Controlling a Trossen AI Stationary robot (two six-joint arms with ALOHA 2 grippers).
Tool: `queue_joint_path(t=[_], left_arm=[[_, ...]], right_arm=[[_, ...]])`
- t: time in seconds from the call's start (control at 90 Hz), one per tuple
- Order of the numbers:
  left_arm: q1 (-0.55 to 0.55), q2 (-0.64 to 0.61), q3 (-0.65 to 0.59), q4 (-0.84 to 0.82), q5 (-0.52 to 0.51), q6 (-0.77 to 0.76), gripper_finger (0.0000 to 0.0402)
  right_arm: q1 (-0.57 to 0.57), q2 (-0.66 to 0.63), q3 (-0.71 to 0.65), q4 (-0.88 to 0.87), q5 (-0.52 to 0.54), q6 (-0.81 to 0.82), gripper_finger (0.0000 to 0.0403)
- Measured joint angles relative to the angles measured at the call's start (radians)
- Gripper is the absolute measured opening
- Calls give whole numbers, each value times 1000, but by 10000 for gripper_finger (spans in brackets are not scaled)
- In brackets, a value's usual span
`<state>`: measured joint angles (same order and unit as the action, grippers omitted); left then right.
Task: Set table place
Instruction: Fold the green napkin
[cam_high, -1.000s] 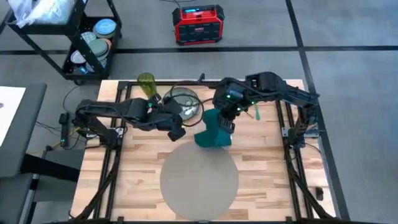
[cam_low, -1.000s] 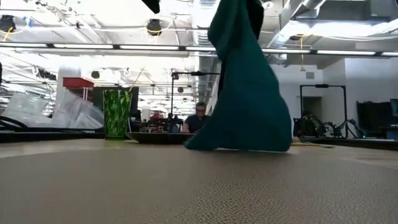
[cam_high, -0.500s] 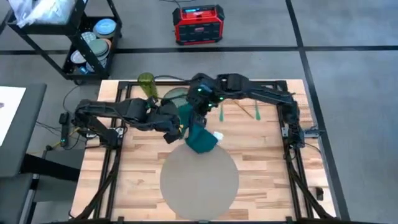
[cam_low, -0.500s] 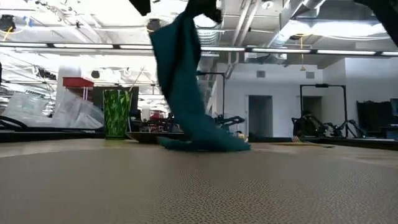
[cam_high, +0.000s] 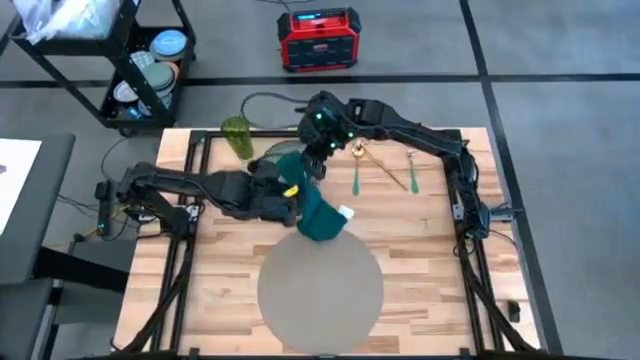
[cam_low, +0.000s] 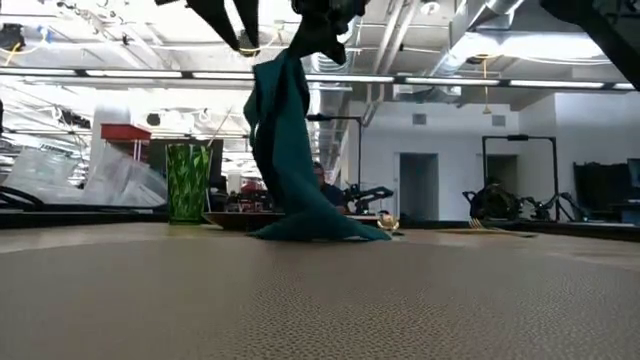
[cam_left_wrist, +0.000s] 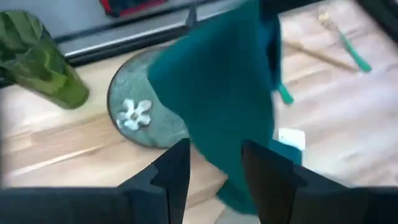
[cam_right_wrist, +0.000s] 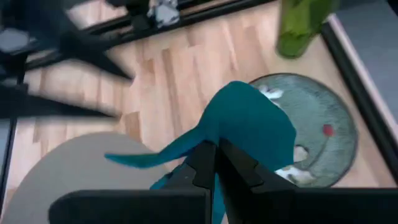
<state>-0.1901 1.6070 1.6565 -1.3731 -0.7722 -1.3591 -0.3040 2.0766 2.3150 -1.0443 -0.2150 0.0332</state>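
Observation:
A teal cloth napkin (cam_high: 318, 212) hangs from my right gripper (cam_right_wrist: 215, 163), which is shut on its top above the near rim of the green floral plate (cam_right_wrist: 314, 140). The napkin's lower end (cam_low: 322, 230) rests on the table (cam_high: 430, 250) just beyond the far edge of the round grey-beige placemat (cam_high: 320, 285). My left gripper (cam_left_wrist: 214, 180) is open, close to the napkin's left side, and the cloth (cam_left_wrist: 230, 106) fills the view ahead of its fingers. My right gripper pinches the napkin's bunched top (cam_right_wrist: 225, 134) between its two fingers, coming from above and pointing down. Several layers are gathered there. The cloth hangs below the fingers in a slack drape, with its lower end (cam_high: 325, 228) lying on the table.
A green glass (cam_high: 237, 136) stands at the far left beside the plate. Green-handled and gold cutlery (cam_high: 385, 172) lies on the table's far right. Beyond the table stand a black shelf cart (cam_high: 140, 70) and a red box (cam_high: 318, 38).
My right gripper has gone toward the table's left and a little toward the far edge, still shut on the napkin. The napkin's lower end has slid left along the table with it and now sits past the placemat's far edge.

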Motion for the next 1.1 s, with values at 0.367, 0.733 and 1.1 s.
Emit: queue_joint_path(t=[0.367, 0.733, 1.1], left_arm=[[30, -2, -40, 128, -16, 126, 128], [38, 41, -41, 63, -22, 124, 127], [57, 95, -41, 29, -36, 145, 127]], right_arm=[[-17, 6, 0, 6, -2, -60, 0], [-17, 6, 0, -1, -4, -96, 0], [-18, 6, 0, 5, -56, -114, 0]])
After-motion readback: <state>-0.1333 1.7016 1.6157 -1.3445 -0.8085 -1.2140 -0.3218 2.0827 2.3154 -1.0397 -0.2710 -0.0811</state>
